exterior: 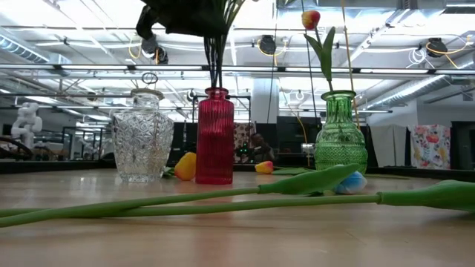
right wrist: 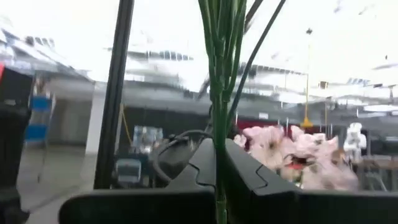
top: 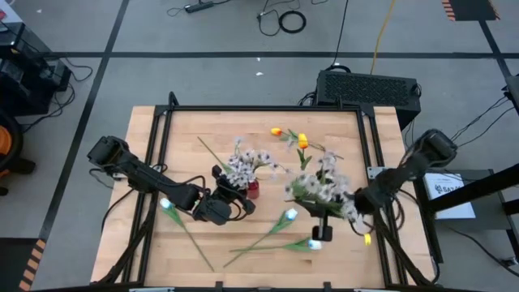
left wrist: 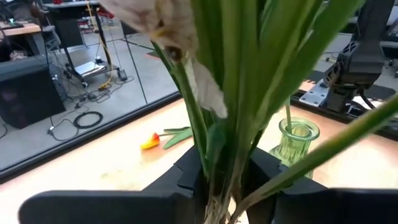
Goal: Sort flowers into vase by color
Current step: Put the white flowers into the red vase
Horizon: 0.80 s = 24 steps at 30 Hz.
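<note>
Left tool over the red vase, pale blossom stems hanging straight down into its neck

Nearest lie long green-stemmed pale-blue tulips [exterior: 223,199] flat on the wooden surface [top: 146,243]; behind them the left tool [top: 220,204] pinches a spray of small pale blossoms [top: 243,166], long axis upright, directly above the ribbed red glass vase [exterior: 215,137]; farther off the right tool [top: 357,203] pinches a second spray [top: 324,186] near the green glass vase [exterior: 340,133]

Grey tiled floor [top: 203,73], loose cables [top: 285,18], ceiling lights [exterior: 271,44] overhead.
</note>
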### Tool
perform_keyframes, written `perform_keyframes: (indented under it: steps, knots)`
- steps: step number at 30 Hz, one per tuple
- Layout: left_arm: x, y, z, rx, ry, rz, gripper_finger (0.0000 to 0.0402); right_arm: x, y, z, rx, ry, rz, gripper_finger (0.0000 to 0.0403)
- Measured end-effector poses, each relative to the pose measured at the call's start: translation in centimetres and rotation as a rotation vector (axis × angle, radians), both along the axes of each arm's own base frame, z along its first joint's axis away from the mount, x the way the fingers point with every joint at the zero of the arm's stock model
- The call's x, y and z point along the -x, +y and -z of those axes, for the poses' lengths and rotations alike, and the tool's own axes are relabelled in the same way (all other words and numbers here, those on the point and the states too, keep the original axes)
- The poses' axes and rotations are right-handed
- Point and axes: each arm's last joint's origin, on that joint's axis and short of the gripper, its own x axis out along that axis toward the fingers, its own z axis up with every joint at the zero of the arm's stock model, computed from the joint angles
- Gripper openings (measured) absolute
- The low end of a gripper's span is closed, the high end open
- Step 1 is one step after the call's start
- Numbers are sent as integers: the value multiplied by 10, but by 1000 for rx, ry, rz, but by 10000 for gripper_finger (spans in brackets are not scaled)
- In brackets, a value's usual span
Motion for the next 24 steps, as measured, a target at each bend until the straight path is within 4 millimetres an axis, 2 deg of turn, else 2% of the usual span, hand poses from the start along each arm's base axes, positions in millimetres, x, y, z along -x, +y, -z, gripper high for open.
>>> perform_keyframes:
  steps: [5,16,24]
  knots:
    - [3,1,-5,-15,13,6,75,-17,-4,23,49,-4,-29,0]
    - [4,1,-5,1,1,1,74,-50,8,44,162,51,3,0]
    - [4,0,-5,2,-1,3,74,-70,-8,71,172,68,53,0]
